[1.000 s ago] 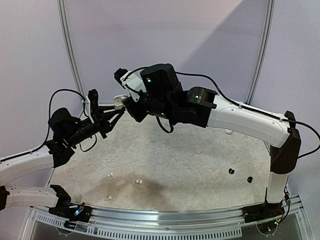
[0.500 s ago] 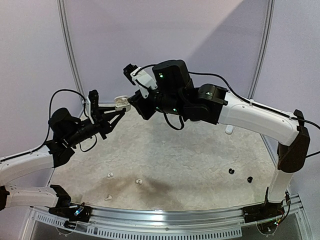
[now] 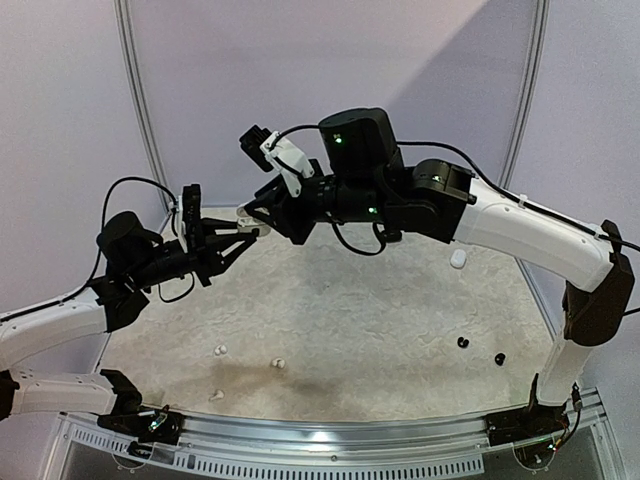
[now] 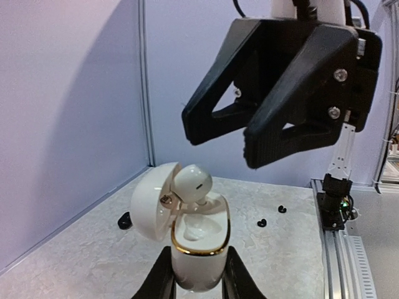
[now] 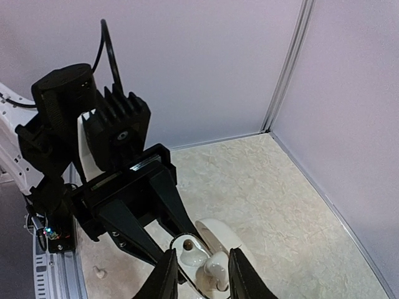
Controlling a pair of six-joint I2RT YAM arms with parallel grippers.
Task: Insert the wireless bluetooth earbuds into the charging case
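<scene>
My left gripper [image 4: 196,283] is shut on the base of a white charging case [image 4: 198,249] with a gold rim, held upright in the air with its lid open. One white earbud [image 4: 191,184] sits tilted in the case's far slot; the near slot looks empty. My right gripper [image 4: 221,152] hangs open just above the case, touching nothing. In the right wrist view its fingers [image 5: 165,277] straddle the case [image 5: 198,255] and the earbud [image 5: 218,274]. In the top view both grippers meet at the back left [image 3: 252,228].
Three white earbuds [image 3: 219,350] [image 3: 278,363] [image 3: 215,395] lie near the front left. Two black earbuds [image 3: 462,342] [image 3: 498,358] lie at the right. Another white case [image 3: 458,258] sits at the back right. A small black object [image 4: 124,220] lies by the back wall.
The right gripper drew back from the case, then swung over it again with its wrist higher. The left gripper moved the case right.
</scene>
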